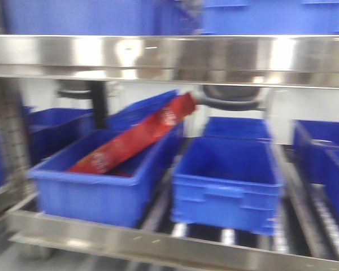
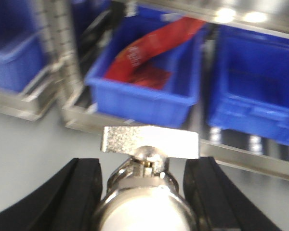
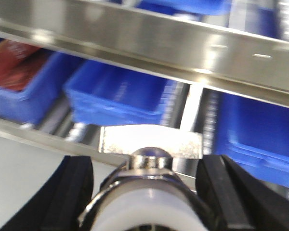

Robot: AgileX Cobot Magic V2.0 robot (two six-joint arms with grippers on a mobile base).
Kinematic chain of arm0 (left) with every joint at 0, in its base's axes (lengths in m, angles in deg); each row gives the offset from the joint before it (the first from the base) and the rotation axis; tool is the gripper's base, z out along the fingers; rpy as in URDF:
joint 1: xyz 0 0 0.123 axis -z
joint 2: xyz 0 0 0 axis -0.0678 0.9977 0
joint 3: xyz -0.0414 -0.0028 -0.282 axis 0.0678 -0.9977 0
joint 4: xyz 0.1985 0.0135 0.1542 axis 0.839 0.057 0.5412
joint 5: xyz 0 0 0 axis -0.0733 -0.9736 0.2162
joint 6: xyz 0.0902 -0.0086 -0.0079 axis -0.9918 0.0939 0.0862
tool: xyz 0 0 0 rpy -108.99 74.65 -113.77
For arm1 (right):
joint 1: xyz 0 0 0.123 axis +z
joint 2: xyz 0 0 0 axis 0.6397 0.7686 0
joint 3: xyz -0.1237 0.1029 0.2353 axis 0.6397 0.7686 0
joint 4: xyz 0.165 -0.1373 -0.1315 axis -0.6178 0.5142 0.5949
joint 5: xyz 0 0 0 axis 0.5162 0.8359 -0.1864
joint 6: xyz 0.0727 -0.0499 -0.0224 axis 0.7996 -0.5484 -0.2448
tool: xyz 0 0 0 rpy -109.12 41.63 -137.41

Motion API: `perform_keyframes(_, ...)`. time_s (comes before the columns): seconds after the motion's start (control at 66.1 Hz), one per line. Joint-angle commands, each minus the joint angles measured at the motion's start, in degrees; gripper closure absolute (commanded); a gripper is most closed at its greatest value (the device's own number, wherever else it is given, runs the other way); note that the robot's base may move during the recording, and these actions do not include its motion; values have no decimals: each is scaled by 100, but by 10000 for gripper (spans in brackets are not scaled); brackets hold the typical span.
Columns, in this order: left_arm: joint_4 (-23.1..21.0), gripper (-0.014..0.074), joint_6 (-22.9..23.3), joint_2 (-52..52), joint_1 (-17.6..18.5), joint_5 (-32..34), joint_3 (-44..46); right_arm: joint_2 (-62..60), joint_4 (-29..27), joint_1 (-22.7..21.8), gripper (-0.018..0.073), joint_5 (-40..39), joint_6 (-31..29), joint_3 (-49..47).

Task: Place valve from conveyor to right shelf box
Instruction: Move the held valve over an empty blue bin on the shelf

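In the left wrist view my left gripper (image 2: 147,197) is shut on a metal valve (image 2: 144,192) with a flat silver handle (image 2: 151,142); black fingers (image 2: 82,192) flank its body. It hangs in front of the shelf, before a blue box (image 2: 144,96) holding a red packet (image 2: 149,48). In the right wrist view my right gripper (image 3: 149,197) is shut on a second valve (image 3: 149,187) with a silver handle (image 3: 151,144), before an empty blue box (image 3: 115,96). The conveyor is out of view. Neither gripper shows in the front view.
The steel shelf (image 1: 169,243) carries the box with the red packet (image 1: 101,186), an empty box (image 1: 226,186) to its right and more blue boxes (image 1: 322,152) at far right. A steel beam (image 1: 169,56) crosses overhead. All frames are blurred.
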Motion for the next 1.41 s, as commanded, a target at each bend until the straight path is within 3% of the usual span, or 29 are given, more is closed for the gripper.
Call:
perform_keyframes(0.0,-60,708,8,-59,-4,264,39,-59,27,7,721,-366,-23,-48)
perform_keyframes(1.391,-60,708,8,-59,-4,264,39,-59,27,7,721,-366,-23,-48)
